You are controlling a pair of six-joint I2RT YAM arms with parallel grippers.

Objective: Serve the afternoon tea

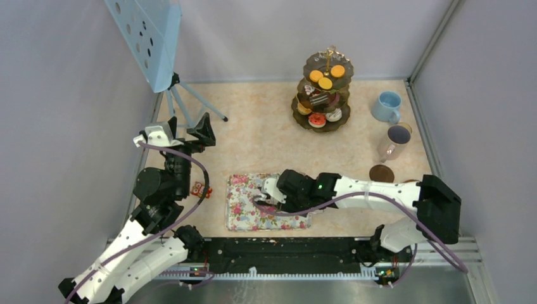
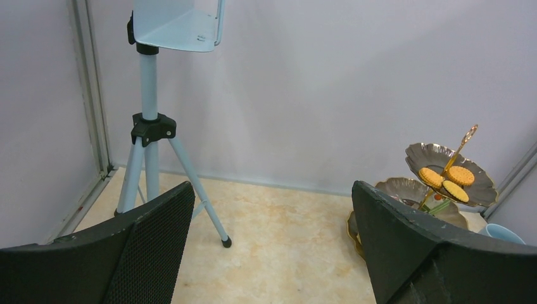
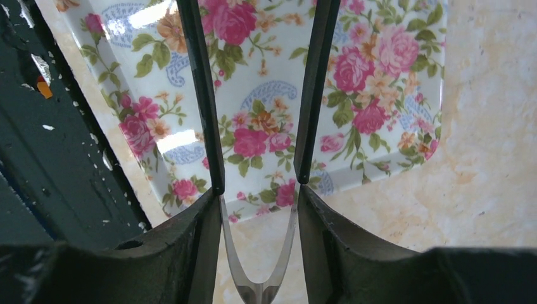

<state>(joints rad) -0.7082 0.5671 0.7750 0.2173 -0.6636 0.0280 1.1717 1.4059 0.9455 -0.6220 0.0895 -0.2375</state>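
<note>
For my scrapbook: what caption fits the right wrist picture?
The right gripper, jaws opening around black tongs over the flowery tray.

floral tray (image 1: 239, 212) flat on tabletop (image 1: 266, 139), near edge | black tongs (image 3: 199, 95) above tray, arms parted | light-blue perforated panel (image 1: 147, 35) on tripod (image 1: 174, 82), far-left corner | small red item (image 1: 201, 189) left of tray, unidentifiable

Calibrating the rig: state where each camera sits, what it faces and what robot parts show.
Top external: above and behind the bases, looking down at the table; left arm and right arm show.
Left wrist: faces the back wall, tripod and tiered stand; the open left tool frames it.
Right wrist: looks down on the floral tray; the right tool is opening around black tongs.
Shared: stand in top and left wrist; tray in top and right wrist.
</note>
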